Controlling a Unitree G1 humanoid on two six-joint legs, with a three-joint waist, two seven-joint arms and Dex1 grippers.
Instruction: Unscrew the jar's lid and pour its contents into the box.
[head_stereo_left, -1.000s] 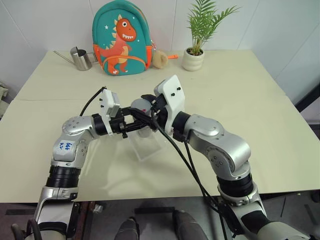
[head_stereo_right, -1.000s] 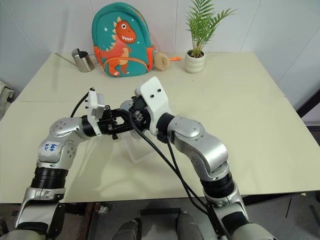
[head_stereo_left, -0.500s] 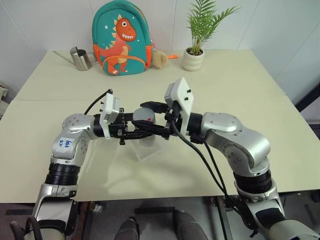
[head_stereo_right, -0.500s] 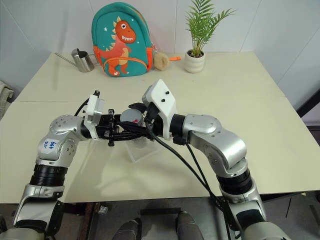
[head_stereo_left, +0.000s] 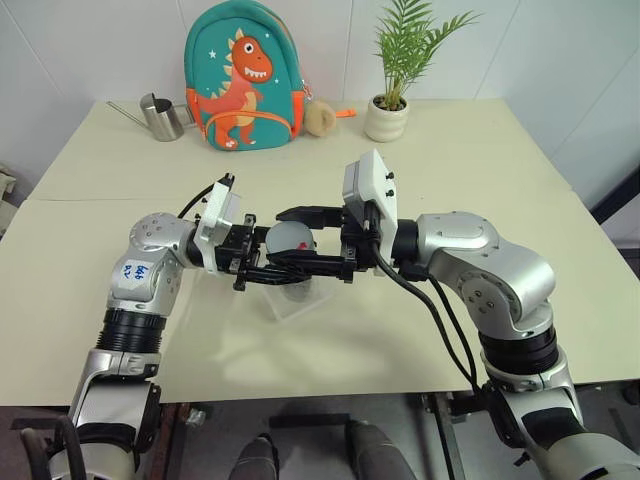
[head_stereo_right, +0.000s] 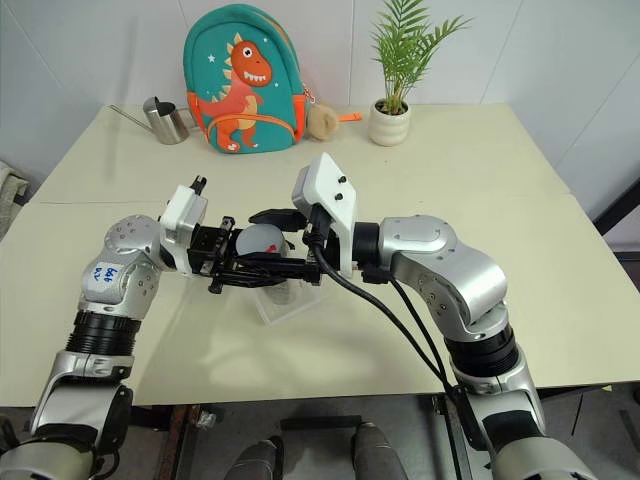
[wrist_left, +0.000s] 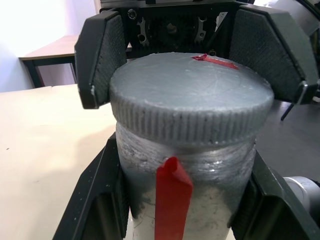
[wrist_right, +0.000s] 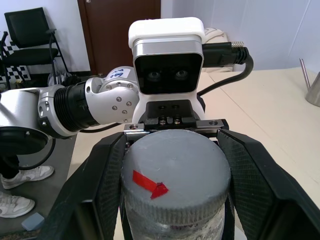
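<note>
Left pincer (head_stereo_left: 300, 272) grips jar (wrist_left: 185, 200) (right pincer (head_stereo_left: 285, 240) clamps lid (wrist_left: 190, 95)).

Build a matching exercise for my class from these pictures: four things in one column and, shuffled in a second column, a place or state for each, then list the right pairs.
Things
1. lid
2. box
3. watering can
4. potted plant

Places or states
A. on the table below the jar
B. far edge of the table, right of the backpack
C. clamped by the right end effector
D. far edge of the table, left of the backpack

Pairs: 1-C, 2-A, 3-D, 4-B
</note>
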